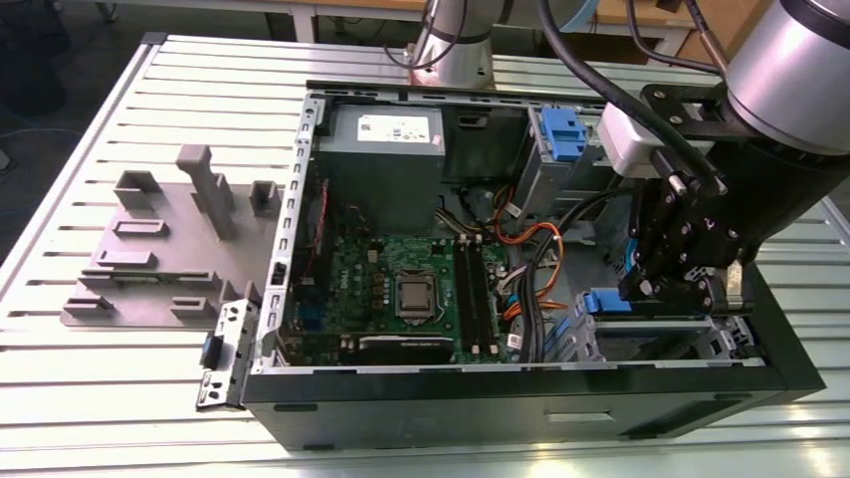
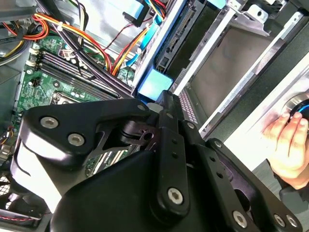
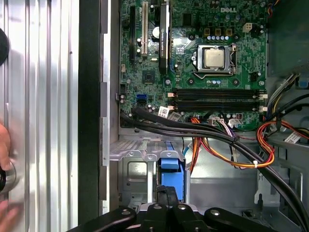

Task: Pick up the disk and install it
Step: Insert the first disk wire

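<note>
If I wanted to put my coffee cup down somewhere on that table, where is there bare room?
The slatted table is bare in front of the grey holder block and beside the computer case. Inside the case, cables and the gripper crowd everything.

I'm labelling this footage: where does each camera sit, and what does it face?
Exterior view: off the arm, above, looking down on the open black computer case; arm and claw show.
First wrist view: on the arm, facing the green motherboard and blue plastic disk carrier.
Second wrist view: behind the black claw linkage; a hand shows.
All share the motherboard.
</note>
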`<act>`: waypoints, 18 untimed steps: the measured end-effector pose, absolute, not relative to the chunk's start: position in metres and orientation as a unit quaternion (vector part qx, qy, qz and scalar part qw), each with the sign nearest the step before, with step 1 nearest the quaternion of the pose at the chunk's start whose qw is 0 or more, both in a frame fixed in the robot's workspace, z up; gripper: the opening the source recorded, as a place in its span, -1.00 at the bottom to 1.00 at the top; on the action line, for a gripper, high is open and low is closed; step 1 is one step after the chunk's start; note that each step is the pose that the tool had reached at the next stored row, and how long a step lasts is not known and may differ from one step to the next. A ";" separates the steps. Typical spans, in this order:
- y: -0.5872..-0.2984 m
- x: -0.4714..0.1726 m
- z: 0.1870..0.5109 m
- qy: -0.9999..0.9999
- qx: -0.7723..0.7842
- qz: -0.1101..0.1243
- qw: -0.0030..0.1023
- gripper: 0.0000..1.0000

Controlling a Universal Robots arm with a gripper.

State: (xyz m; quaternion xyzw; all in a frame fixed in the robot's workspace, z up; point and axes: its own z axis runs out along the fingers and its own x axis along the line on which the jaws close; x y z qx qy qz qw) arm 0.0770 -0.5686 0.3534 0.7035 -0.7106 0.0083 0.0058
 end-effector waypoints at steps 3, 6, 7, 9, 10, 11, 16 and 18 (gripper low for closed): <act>-0.569 0.081 0.353 -0.711 0.703 0.008 0.006 -0.79; -0.569 0.089 0.353 -0.711 0.704 0.008 0.006 -0.79; -0.569 0.090 0.353 -0.711 0.704 0.008 0.006 -0.79; -0.569 0.096 0.353 -0.711 0.703 0.008 0.006 -0.79; -0.569 0.098 0.353 -0.711 0.703 0.008 0.006 -0.79; -0.569 0.101 0.353 -0.711 0.703 0.008 0.006 -0.79; -0.569 0.116 0.352 -0.711 0.703 0.008 0.006 -0.79; -0.569 0.120 0.352 -0.711 0.704 0.008 0.006 -0.79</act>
